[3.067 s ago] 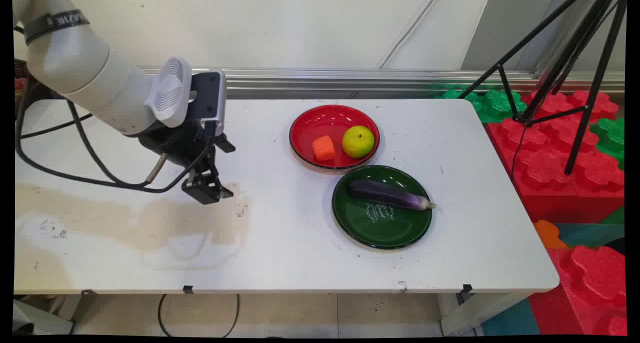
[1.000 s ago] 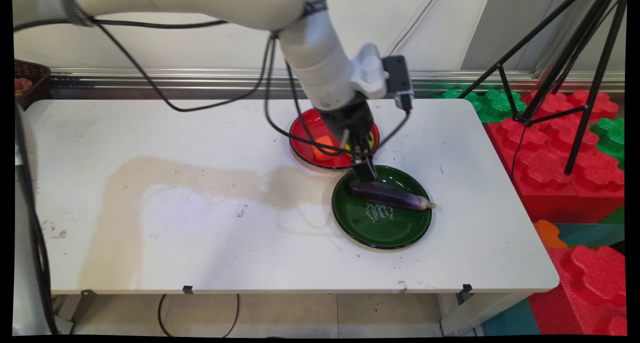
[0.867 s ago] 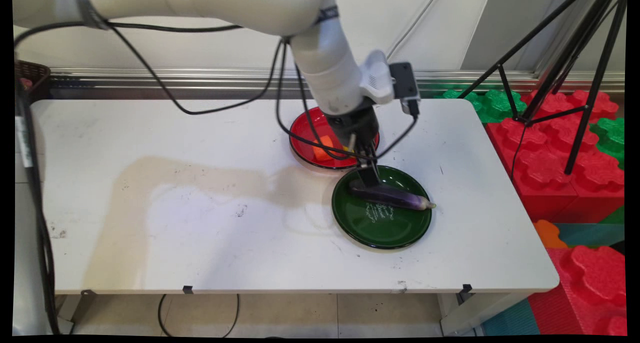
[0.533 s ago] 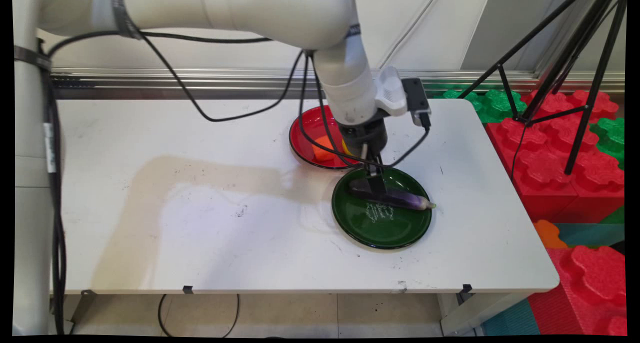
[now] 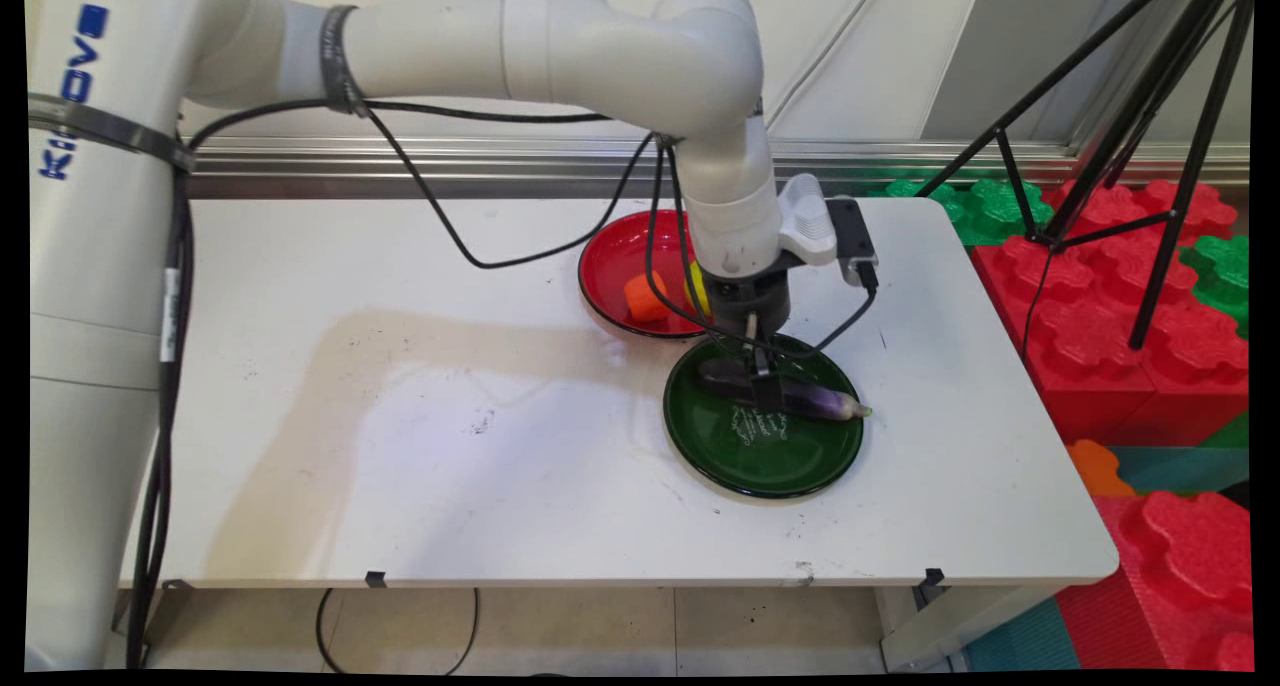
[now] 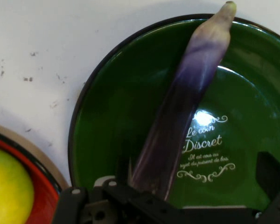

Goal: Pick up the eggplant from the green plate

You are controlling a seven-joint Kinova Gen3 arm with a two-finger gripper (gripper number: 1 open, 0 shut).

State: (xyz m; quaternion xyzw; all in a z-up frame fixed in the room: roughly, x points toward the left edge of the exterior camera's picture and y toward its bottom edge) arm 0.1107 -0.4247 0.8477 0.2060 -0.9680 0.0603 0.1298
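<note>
**Item: gripper (image 5: 762, 391) over green plate**

- Gripper: stood low over the far left part of the green plate (image 5: 700, 456), pointing down. In the hand view its fingers were spread wide. One finger (image 6: 123, 169) sat just beside the thick dark end of the eggplant (image 6: 186, 102), and the other was well apart from it on the opposite side. Nothing was clamped between them.
- Eggplant: lay flat on the green plate and was not lifted. Its thick end was under the gripper and its pale stem tip reached over the plate's right rim in the main view. Whether the nearer finger touched its skin could not be told.
- Red plate (image 5: 610, 256): just beyond the green plate to the far left, their rims almost meeting. It held an orange block (image 5: 645, 296) and a yellow-green apple (image 6: 7, 186), the apple mostly hidden behind the wrist in the main view.
- Table (image 5: 450, 466): white and scuffed, bearing both plates towards its right half.

**Position reached:** the fingers straddled the eggplant's thick end but had not closed on it, and the eggplant rested on its plate.

**Writing:** white script (image 6: 203, 140) on the green plate's floor read "Le coin Discret" above an ornamental flourish. A smaller line beneath was too fine to read with certainty.
</note>
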